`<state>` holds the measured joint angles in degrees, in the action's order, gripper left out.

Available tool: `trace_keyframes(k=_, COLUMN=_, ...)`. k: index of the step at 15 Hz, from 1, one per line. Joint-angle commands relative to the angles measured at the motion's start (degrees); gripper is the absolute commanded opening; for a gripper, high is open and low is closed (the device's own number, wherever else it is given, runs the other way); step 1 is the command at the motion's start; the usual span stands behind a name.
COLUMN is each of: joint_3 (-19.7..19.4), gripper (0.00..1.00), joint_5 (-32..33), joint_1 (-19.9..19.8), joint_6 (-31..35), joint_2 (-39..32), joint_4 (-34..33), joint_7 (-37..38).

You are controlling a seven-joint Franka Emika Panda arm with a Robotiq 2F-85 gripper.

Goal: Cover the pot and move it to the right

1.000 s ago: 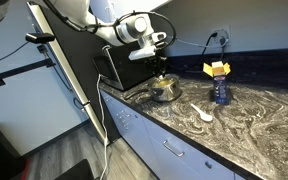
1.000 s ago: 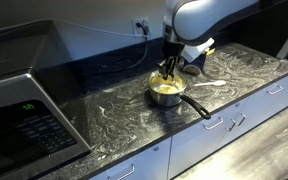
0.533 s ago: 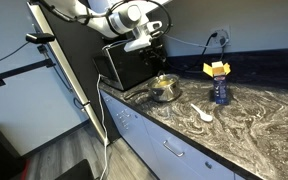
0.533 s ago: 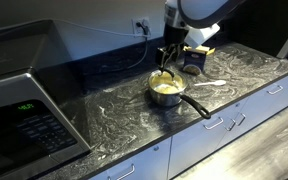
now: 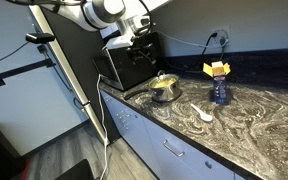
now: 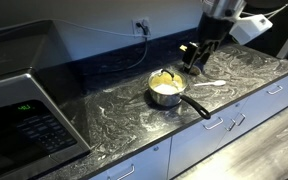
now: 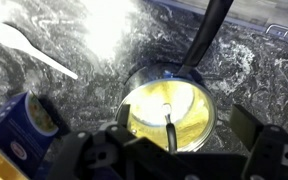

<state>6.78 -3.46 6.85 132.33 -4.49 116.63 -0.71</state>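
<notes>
Wrist view: pot [image 7: 169, 108], yellowish inside, contents unclear

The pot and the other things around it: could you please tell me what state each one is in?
pot: upright on the counter, apparently covered.
glass lid: seems to lie on the pot; seating unclear.
gripper: open, empty, above the pot.
white spoon: lying flat on the counter.
blue pasta box: upright.
microwave: door shut, display lit.
drawers: shut.
</notes>
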Motion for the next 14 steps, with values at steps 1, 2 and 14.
trace_keyframes(k=1, joint_3=0.2, gripper=1.0, joint_5=-2.6, joint_1=0.1, joint_6=5.3, joint_2=7.8, joint_4=12.6, joint_7=1.4)
trace_keyframes(k=2, joint_3=0.4, gripper=1.0, joint_5=-2.7, joint_1=0.3, joint_6=7.1, joint_2=8.6, joint_4=14.7, joint_7=1.5)
trace_keyframes(k=14, joint_3=2.3, gripper=1.0, joint_5=0.8, joint_1=1.7, joint_6=11.6, joint_2=6.0, joint_4=17.3, joint_7=9.1)
